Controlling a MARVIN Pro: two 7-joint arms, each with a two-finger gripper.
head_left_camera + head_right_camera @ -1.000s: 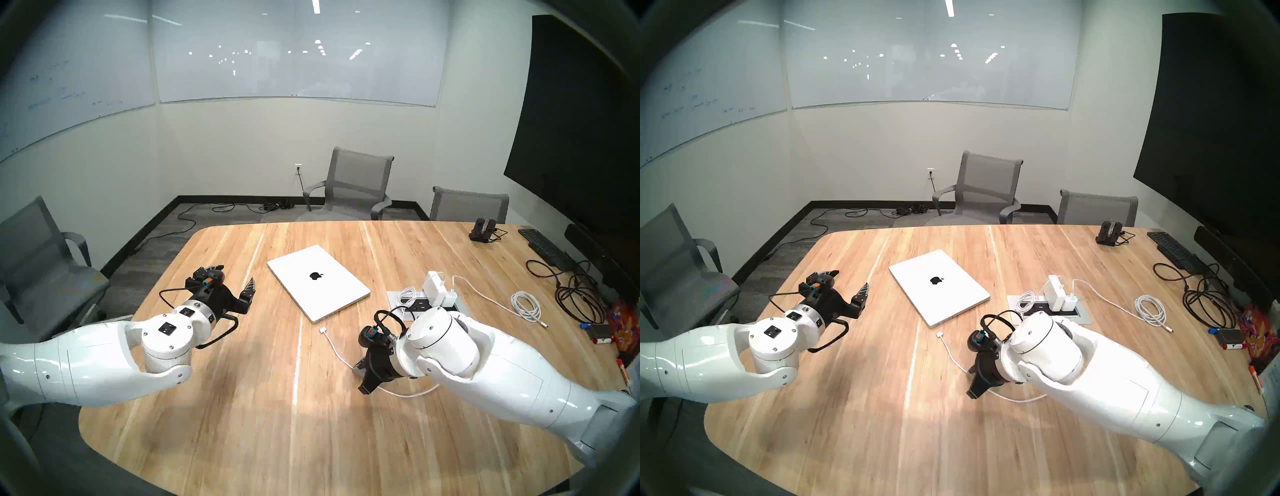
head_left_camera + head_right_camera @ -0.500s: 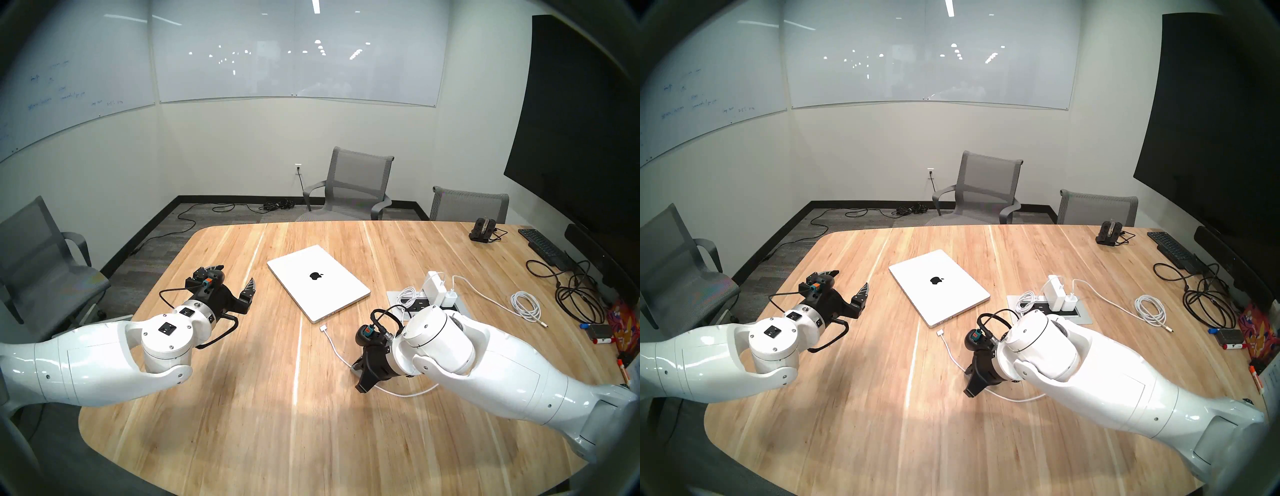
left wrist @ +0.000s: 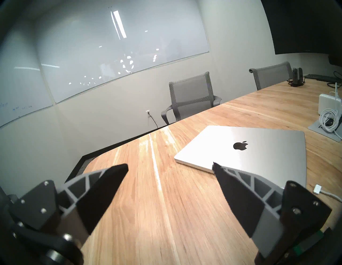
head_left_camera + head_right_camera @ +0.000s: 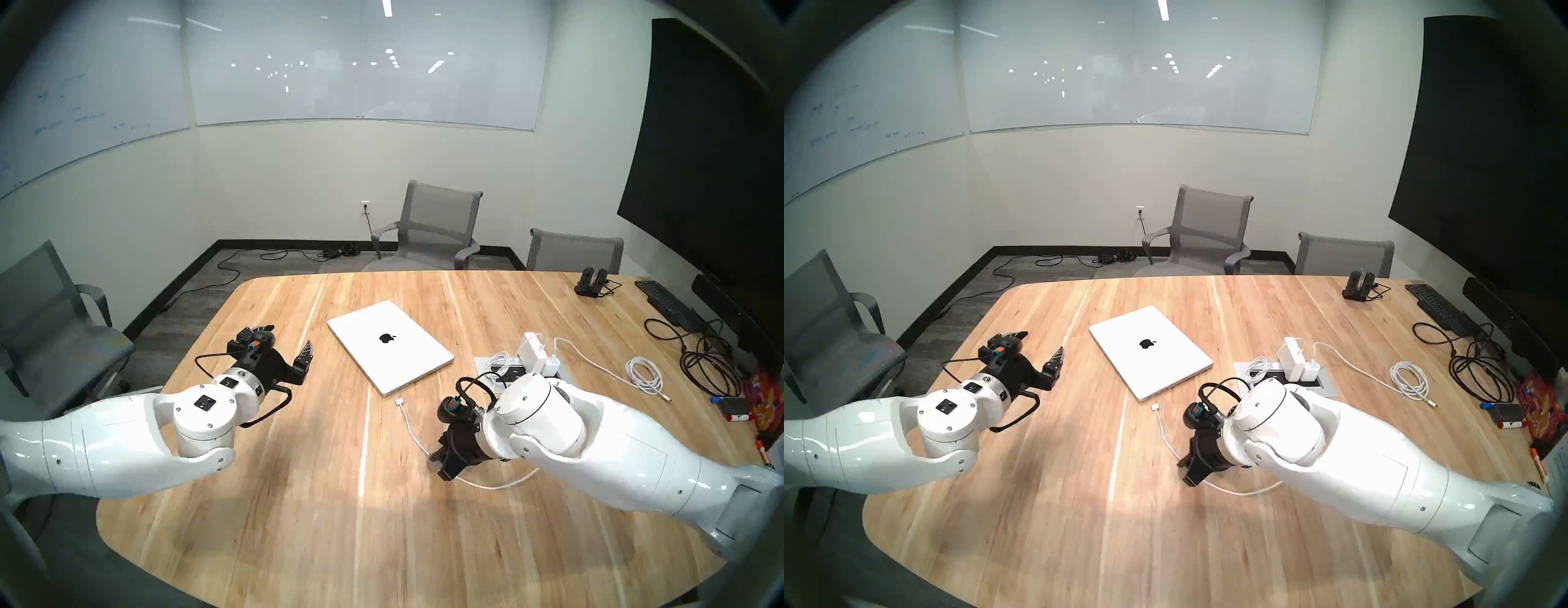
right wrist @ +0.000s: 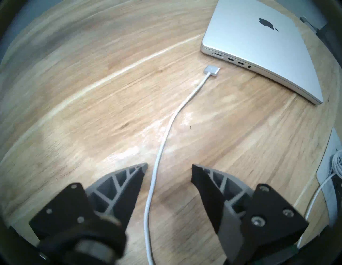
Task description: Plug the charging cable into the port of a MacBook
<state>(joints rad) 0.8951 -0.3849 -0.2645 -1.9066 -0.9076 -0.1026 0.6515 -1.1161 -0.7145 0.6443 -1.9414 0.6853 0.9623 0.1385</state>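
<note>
The charging cable (image 5: 162, 140) lies flat on the table (image 4: 297, 530) — its connector (image 5: 211, 70) just short of the MacBook (image 5: 259, 53) port edge, not touching. The right gripper (image 5: 169, 171) is seen spread astride the cord, gripping nothing; the left gripper (image 3: 170, 166) is likewise held wide apart and empty.

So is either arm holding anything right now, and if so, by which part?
Nothing is held. The right gripper has its jaws apart, straddling the charging cable on the table. The left gripper is open and empty.
</note>
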